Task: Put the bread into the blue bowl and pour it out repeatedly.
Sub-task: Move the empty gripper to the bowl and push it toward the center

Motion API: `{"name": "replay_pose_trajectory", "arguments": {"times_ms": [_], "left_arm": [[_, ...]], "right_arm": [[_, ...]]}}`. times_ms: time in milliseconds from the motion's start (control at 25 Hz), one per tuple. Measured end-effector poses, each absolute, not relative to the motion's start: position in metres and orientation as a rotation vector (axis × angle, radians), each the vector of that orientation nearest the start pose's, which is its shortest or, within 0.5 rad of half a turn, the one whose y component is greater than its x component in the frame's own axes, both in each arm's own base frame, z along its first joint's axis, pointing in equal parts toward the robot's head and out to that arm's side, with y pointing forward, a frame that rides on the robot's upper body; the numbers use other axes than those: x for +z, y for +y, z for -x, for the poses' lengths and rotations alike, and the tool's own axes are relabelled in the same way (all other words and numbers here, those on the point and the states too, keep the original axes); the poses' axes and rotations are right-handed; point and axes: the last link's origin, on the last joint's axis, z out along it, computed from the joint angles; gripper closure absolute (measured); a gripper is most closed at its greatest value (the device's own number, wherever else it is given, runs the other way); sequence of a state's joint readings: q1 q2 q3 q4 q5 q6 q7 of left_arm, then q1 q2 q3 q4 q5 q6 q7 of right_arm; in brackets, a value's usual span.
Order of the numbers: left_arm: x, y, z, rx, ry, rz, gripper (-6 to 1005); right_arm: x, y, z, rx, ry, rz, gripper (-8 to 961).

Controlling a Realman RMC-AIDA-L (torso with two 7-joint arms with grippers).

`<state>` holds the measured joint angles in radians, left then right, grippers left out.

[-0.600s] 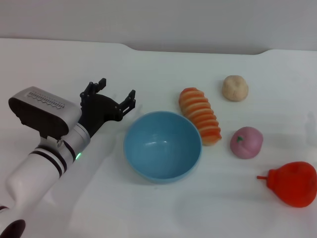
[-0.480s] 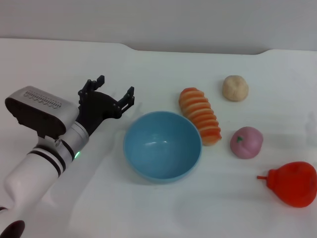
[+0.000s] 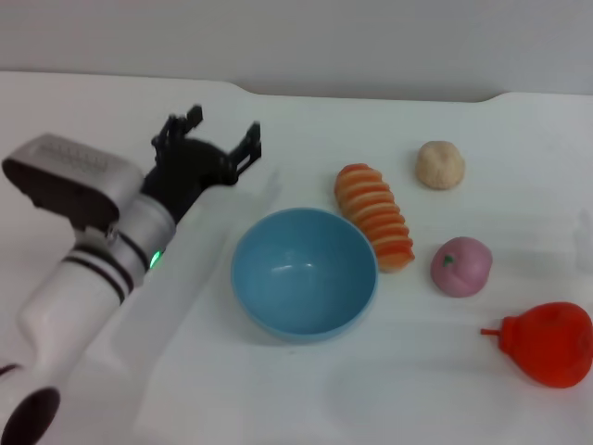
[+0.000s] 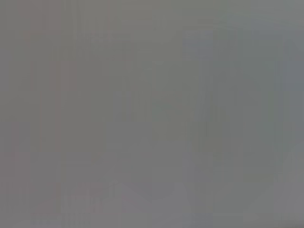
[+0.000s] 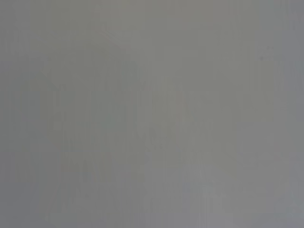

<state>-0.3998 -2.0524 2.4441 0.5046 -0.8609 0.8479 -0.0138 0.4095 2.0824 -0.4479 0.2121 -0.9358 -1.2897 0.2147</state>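
White table point(image 3: 306, 389) fills nearly the whole head view, surface matte and plain. Its far edge runs across at 12 o'clock, with a shallow dip in the outline between 11 and 2 o'clock. Behind that edge, a flat grey wall point(image 3: 352, 42) (no seam, window or fitting visible on it). Light is soft and even; shadows on the tabletop are faint. Both wrist views show only uniform grey, nothing identifiable.
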Motion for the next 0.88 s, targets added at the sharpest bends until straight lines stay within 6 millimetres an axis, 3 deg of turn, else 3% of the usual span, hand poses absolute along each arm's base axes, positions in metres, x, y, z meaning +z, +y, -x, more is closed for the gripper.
{"name": "replay_pose_trajectory", "arguments": {"times_ms": [240,480,640,880], "left_arm": [[-0.075,0.363,0.244,-0.654,-0.724,1.944,162],[-0.064,0.388,0.193,-0.447,-0.809,2.095,163],[-0.054,0.386,0.175,-0.277,-0.826,2.174,164],[-0.032,0.368,0.159,-0.066,-0.859,2.316,164]], "right_arm": [[-0.031,0.279,-0.36,0.685,0.757,1.526,527],[-0.03,0.281,-0.363,0.668,0.759,1.527,530],[-0.03,0.283,-0.366,0.64,0.767,1.534,531],[-0.027,0.29,-0.37,0.605,0.765,1.543,534]]}}
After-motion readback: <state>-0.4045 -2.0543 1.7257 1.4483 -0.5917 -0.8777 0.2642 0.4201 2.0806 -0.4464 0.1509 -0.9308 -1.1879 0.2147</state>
